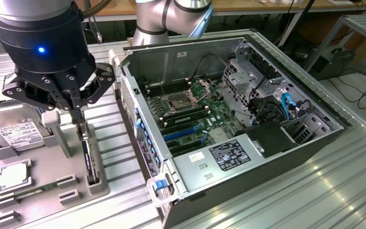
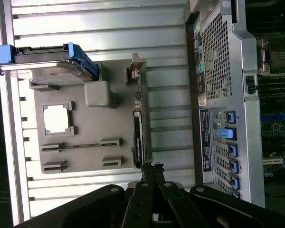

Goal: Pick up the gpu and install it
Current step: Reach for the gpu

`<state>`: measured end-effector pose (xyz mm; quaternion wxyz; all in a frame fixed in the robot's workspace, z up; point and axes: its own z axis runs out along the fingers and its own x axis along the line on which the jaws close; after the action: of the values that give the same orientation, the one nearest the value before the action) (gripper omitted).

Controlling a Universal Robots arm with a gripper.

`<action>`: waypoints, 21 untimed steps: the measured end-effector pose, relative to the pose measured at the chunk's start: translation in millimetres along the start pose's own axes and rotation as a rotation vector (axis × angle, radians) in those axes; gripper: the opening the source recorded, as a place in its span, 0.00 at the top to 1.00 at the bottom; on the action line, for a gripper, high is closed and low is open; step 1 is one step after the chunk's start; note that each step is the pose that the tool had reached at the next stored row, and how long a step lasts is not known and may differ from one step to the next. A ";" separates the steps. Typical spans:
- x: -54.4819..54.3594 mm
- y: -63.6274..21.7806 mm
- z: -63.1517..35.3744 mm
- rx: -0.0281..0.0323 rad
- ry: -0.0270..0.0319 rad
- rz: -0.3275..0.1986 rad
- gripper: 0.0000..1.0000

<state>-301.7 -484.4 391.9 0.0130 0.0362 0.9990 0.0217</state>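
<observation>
**A:** First entry, from the exterior view's left?
**B:** Hard drive (image 1: 15,130), silver with a white label. It stands on edge in a bay of the grey holder (image 1: 55,157), which rests on the ribbed metal surface (image 1: 297,191).

**A:** Next?
**B:** Tool (image 1: 78,119), black and pointing straight down over the holder's right-hand slot. Its fingers are closed together, tip to tip.

**A:** Is it gripping anything?
**B:** No. The tips meet well above the gpu (image 1: 89,160), not touching it.

**A:** And the gpu itself?
**B:** A thin dark card standing edge-on in that long slot, seated in the holder and not lifted. In the wrist view the tool (image 2: 151,167) sits in line with the card (image 2: 138,137).

**A:** Right side?
**B:** Computer case (image 1: 157,62), side panel off and lying open beside the holder. The motherboard (image 1: 189,112) is exposed, with blue slots showing.
</observation>
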 end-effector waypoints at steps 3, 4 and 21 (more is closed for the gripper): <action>2.4 -0.9 0.0 0.0000 0.0000 0.000 0.89; 3.2 -1.2 -0.1 0.0000 0.0000 0.000 0.89; 4.6 7.1 2.1 0.0000 0.0001 0.000 0.89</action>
<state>-305.7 -476.9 390.0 0.0130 0.0360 0.9990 0.0217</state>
